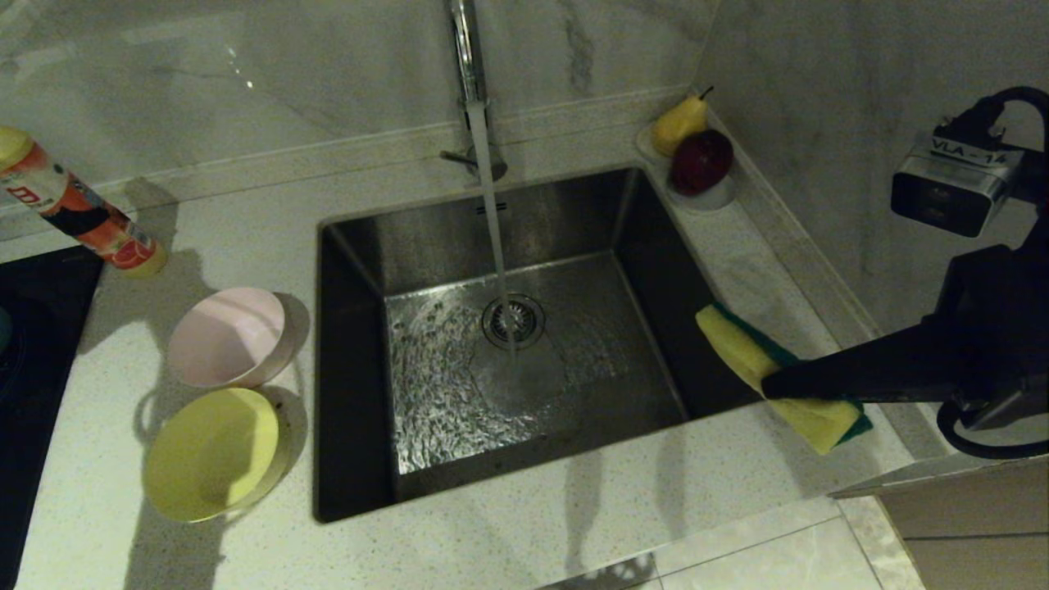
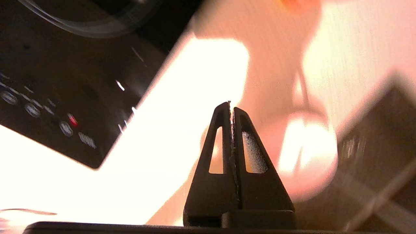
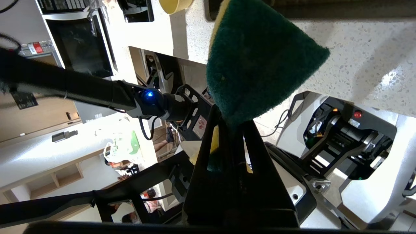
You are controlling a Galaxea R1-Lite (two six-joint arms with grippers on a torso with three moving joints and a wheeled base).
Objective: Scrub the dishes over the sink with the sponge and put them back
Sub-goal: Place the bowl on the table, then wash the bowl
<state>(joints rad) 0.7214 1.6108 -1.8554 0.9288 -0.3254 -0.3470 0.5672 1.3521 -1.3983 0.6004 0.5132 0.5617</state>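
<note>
A pale pink bowl [image 1: 229,336] and a yellow bowl [image 1: 215,453] sit tilted on the counter left of the sink [image 1: 574,221]. Water runs from the faucet [image 1: 471,65] onto the drain. My right gripper [image 1: 770,385] hovers at the sink's right rim, shut on the sponge [image 1: 742,348], yellow face up. The right wrist view shows the sponge's green side [image 3: 256,58] sticking out past the gripper [image 3: 232,118]. My left gripper [image 2: 231,105] is outside the head view; its jaws are shut with nothing between them, above the counter near a blurred pink bowl [image 2: 308,156].
A black cooktop [image 1: 33,328] borders the counter's left end, with an orange soap bottle [image 1: 78,213] standing beside it. A white dish with a pear and a red apple [image 1: 697,152] stands at the sink's back right corner, against the wall.
</note>
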